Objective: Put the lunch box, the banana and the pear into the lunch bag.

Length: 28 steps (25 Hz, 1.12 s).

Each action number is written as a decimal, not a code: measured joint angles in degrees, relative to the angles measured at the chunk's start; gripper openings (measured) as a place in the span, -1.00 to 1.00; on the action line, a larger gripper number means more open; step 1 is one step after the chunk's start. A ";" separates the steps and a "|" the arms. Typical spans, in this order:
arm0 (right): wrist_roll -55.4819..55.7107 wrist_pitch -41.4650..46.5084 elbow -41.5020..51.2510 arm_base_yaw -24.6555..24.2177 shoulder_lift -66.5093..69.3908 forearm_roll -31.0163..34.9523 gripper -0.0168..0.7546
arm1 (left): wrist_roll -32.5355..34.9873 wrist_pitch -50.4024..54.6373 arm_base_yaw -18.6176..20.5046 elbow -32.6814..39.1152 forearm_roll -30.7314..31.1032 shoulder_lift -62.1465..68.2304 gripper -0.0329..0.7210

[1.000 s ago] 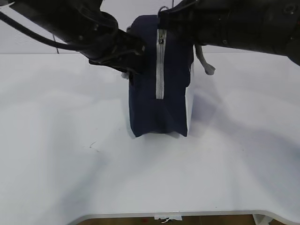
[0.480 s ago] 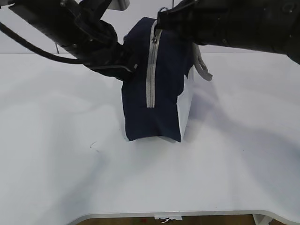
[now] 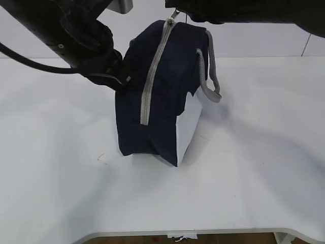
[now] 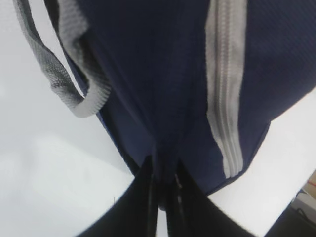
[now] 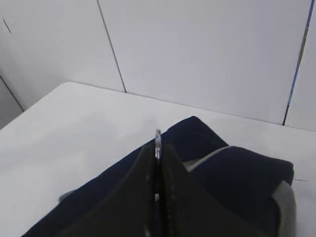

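Lunch bag [image 3: 162, 91] is shown standing tilted on the white desk [image 3: 244, 183], its zipper strip [image 3: 152, 76] closed along the near face and one grey loop handle [image 3: 208, 76] hanging on its right side. The left hand [image 4: 165, 185] is seen closed on a fold of navy fabric at the bag's left side. The right hand [image 5: 157, 168], above the bag's top, is pressed shut on what appears to be a small metal zipper ring [image 5: 158, 140].
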 joint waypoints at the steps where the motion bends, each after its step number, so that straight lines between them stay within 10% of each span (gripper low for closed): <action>1: 0.00 0.73 -0.75 0.00 0.77 -0.49 -0.95 | 0.00 0.69 0.00 0.00 0.25 -0.42 -0.91; 28: 1.25 12.69 -22.17 -3.23 20.53 -1.02 -0.95 | 0.23 8.38 0.00 0.00 1.57 -2.21 -0.92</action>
